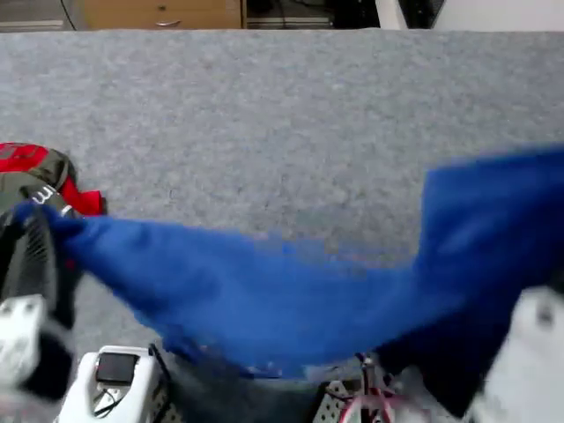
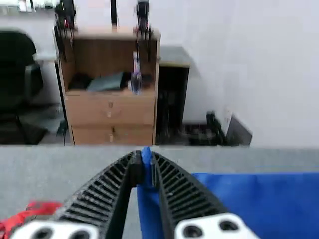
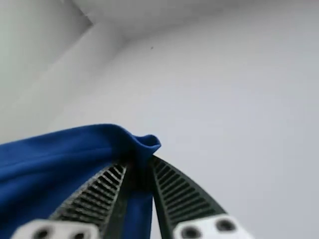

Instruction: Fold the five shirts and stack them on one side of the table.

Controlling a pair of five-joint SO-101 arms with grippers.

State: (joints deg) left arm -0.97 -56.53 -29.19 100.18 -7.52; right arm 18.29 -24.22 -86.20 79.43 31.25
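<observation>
Pinching the blue shirt (image 1: pixel 291 300) across mid-frame, left gripper (image 2: pixel 146 160) and right gripper (image 3: pixel 140 165) should lower it evenly and taut.

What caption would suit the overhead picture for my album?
A blue shirt held stretched in the air over the grey table, red cloth lying at one edge.
</observation>
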